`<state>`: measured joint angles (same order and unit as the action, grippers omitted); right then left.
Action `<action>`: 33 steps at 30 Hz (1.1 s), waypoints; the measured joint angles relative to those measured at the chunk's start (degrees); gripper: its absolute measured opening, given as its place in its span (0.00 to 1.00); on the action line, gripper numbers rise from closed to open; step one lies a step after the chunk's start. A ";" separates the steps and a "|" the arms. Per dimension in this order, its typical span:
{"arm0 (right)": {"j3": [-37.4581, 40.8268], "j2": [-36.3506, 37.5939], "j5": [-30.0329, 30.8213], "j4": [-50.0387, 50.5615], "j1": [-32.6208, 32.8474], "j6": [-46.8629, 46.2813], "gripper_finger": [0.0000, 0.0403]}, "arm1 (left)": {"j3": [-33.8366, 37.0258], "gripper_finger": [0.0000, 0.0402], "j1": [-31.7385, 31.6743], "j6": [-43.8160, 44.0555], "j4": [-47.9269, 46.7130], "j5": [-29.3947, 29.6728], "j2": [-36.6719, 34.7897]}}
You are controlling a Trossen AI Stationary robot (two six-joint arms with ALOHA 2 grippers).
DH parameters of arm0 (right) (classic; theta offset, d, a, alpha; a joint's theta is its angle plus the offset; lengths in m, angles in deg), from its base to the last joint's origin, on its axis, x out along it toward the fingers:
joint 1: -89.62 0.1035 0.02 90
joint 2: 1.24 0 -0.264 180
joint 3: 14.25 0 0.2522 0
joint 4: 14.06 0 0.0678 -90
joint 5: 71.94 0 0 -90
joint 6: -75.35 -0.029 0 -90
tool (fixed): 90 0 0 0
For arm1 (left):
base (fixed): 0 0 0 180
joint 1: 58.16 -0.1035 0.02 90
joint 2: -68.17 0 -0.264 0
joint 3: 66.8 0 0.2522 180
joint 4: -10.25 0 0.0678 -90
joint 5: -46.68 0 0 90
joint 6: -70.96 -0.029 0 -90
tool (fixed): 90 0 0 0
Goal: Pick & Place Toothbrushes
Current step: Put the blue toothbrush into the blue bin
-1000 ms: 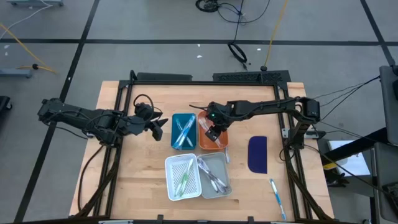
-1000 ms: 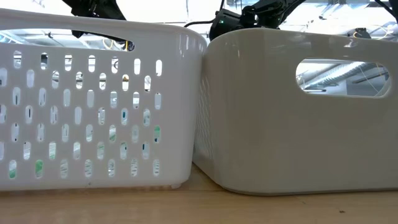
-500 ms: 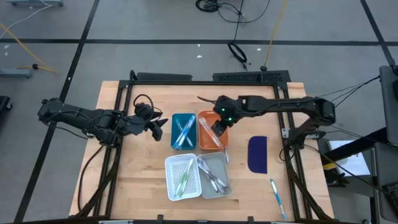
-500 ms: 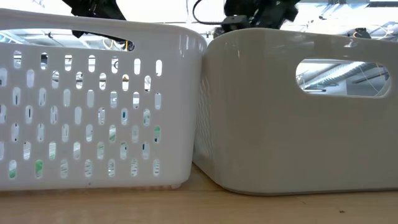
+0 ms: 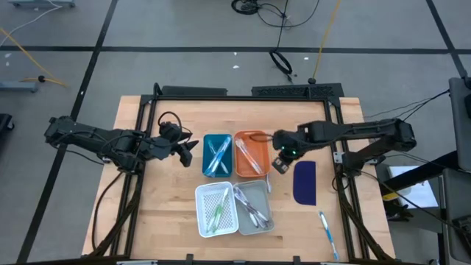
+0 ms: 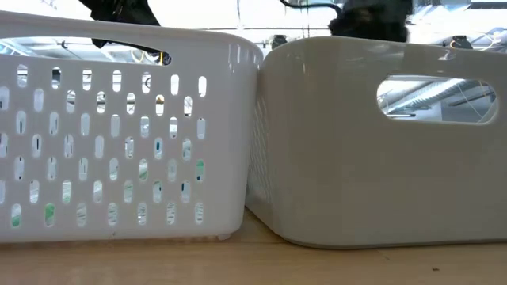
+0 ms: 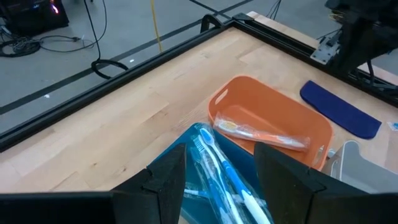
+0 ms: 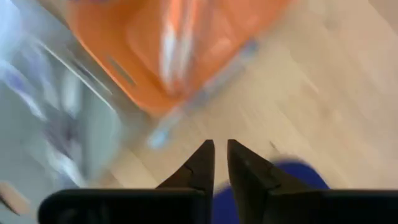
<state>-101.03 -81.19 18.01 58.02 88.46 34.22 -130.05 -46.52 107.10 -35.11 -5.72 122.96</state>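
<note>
Toothbrushes lie in four small trays at the table's middle: blue ones in the blue tray (image 5: 217,156), an orange one (image 7: 261,134) in the orange tray (image 5: 250,154), green ones in the white perforated tray (image 5: 215,208), purple-and-white ones in the grey tray (image 5: 255,210). One light-blue toothbrush (image 5: 327,234) lies on the table's near right. My right gripper (image 5: 280,163) hangs shut and empty between the orange tray and the dark blue pad (image 5: 305,182). My left gripper (image 7: 221,180) stands open just left of the blue tray, holding nothing.
In the low view the white perforated tray (image 6: 119,134) and the grey tray (image 6: 380,142) fill the picture. A thin pale stick (image 5: 268,180) lies beside the orange tray's near right corner. Bare wood shows along the table's left and near edges.
My right gripper has risen from over the orange tray and gone toward the table's right edge; it now hangs between that tray and the dark blue pad. The orange toothbrush stays in the tray.
</note>
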 joint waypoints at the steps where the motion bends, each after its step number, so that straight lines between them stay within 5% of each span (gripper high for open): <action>1: 0.71 0.29 -0.04 1.08 0.65 -0.15 0.09 | 0.00 0.46 0.00 0.00 0.00 -0.01 0.00; 8: 12.14 4.88 -0.20 -2.86 4.45 0.19 0.05 | 0.00 0.46 0.00 0.02 0.00 -0.04 0.00; 20: 31.91 13.76 -7.58 -32.34 4.95 0.66 0.17 | 0.00 0.46 0.01 0.10 0.05 -0.01 0.00; 33: 34.32 13.03 -9.23 -38.52 5.04 -0.90 0.33 | 0.00 0.46 0.00 0.35 0.09 0.00 0.00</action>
<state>-66.71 -68.16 8.78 19.50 93.50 33.32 -130.05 -46.52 107.45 -35.02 -5.72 122.96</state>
